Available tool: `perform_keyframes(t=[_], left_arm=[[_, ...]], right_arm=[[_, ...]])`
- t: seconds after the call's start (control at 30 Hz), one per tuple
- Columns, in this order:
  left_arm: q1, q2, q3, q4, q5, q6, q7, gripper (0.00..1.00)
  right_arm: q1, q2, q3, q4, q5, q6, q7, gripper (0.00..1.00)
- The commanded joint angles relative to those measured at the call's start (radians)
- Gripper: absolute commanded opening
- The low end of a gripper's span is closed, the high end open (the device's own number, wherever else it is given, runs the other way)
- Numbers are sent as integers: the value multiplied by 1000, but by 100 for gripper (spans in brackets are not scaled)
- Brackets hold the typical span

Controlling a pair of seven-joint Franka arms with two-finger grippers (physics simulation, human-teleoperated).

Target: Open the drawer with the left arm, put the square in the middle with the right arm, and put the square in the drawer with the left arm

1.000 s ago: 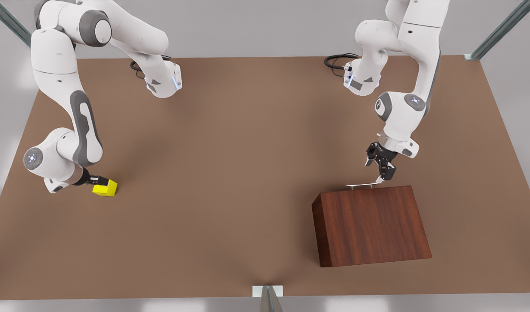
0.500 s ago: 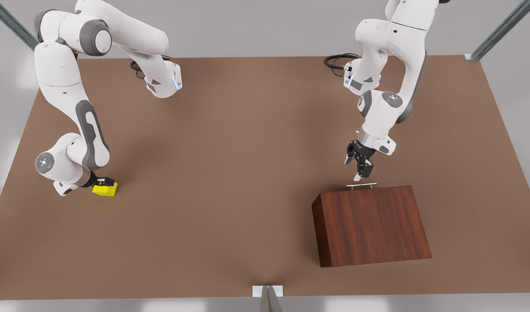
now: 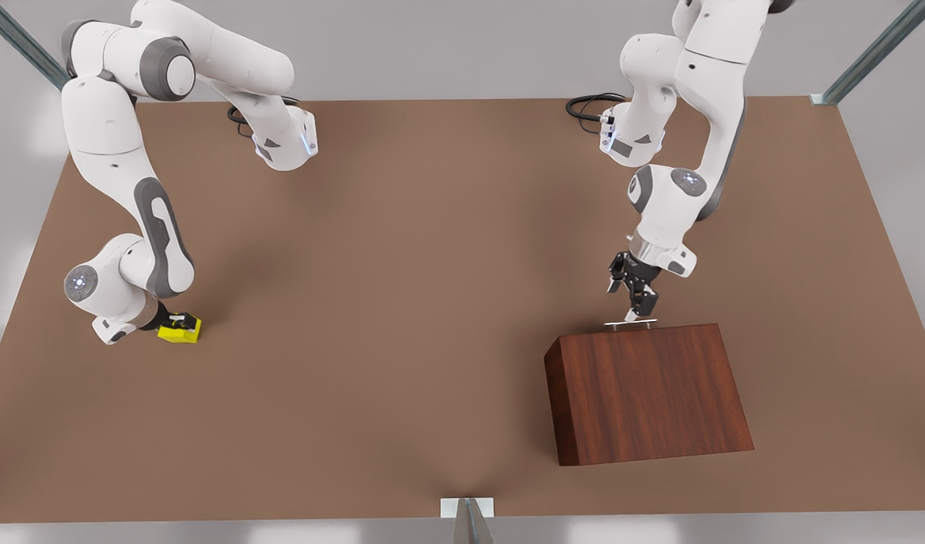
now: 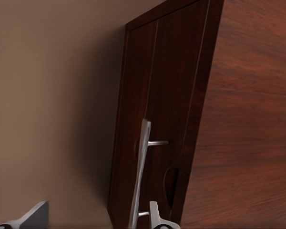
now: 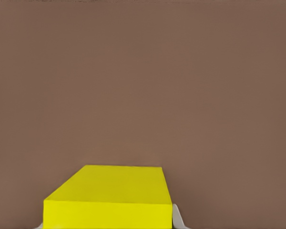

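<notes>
Left end effector (image 3: 635, 308) spread at drawer handle (image 3: 629, 323); right end effector (image 3: 172, 325) straddles square (image 3: 181, 332), grasp unclear.

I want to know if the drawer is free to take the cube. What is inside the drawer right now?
Its inside is hidden: the drawer sits shut in the cabinet. The left gripper, fingers open, is at the handle. The right gripper straddles the square on the table.
</notes>
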Motion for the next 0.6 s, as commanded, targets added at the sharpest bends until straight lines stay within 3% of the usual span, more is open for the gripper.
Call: perform_keyframes(t=[0.0,0.3,0.57], left_arm=[[2,3,0,1,-1,16,9,100],[2,52,2,30,-1,25,9,100],[4,83,3,30,-1,26,9,100]], right_arm=[[2,-1,0,2,1,9,-18,72],[2,-7,2,7,-1,-3,-18,69],[71,-74,107,7,-8,-65,265,71]])
